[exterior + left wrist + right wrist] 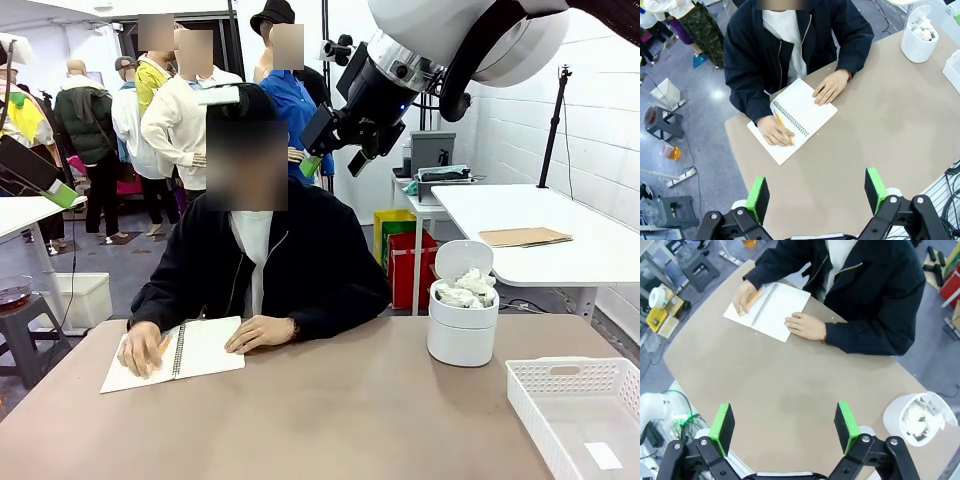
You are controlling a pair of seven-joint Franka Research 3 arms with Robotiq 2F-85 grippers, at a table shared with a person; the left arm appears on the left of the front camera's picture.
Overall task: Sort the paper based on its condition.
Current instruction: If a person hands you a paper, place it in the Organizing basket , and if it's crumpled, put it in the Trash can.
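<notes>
Front view had the counter (330,420) widest of all, with a person seated at its far side, one hand (140,350) holding a pencil on a notebook (205,348) and the other hand (258,332) resting at the notebook's edge. A white basket (580,410) sat at the near right corner, and a white bin (462,325) stood between it and the person, lid tipped back. The paper (468,289) was heaped in that bin, crumpled white lumps rising above the rim.

Those lumps looked very light, soft and springy, likely to squash rather than slip; a gentle pinch across the topmost lump, from above, seemed the best hold, since the bin's wall blocks the sides and the bin itself might tip.

Both arms were raised high over the counter, looking down. The left gripper (817,192) hung above the near edge with jaws wide and nothing between them. The right gripper (785,425) likewise had jaws wide and empty, the bin off to its side
</notes>
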